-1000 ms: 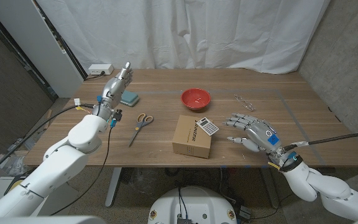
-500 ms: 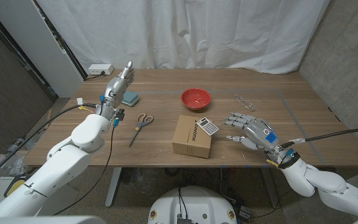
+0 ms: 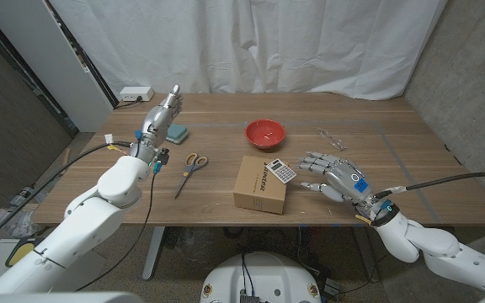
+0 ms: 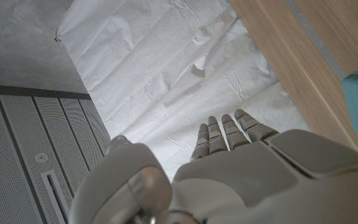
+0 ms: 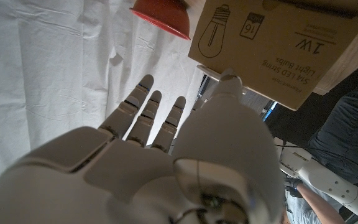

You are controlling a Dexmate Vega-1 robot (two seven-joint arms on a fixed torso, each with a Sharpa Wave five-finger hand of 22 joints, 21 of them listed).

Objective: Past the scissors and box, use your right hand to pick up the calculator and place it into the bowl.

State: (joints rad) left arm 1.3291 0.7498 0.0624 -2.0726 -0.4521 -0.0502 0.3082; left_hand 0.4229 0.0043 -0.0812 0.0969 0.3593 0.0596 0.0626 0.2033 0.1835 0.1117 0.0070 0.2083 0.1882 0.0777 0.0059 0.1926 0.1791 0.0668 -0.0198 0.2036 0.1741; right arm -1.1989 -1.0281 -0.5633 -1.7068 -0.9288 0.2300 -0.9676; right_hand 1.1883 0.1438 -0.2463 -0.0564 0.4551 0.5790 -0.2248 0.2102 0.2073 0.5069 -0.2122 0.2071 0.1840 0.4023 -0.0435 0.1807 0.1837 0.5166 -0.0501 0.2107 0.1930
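A small grey calculator (image 3: pixel 282 171) lies tilted on the right top edge of a cardboard box (image 3: pixel 261 184) in the head view. The red bowl (image 3: pixel 264 132) stands behind the box. Scissors (image 3: pixel 191 169) with orange handles lie left of the box. My right hand (image 3: pixel 335 178) hovers just right of the calculator, fingers spread toward it and holding nothing. In the right wrist view the right hand (image 5: pixel 154 162) reaches toward the box (image 5: pixel 278 43) and the bowl (image 5: pixel 163 15). My left hand (image 3: pixel 161 115) is raised at the far left, fingers straight and holding nothing.
A teal sponge (image 3: pixel 175 133) lies beside my left hand. Thin wire-framed glasses (image 3: pixel 332 138) lie at the back right. A white power strip (image 3: pixel 135 93) sits at the table's back left corner. A white curtain hangs behind the table.
My right hand has moved a little left, closer to the calculator. The left arm has stayed in place.
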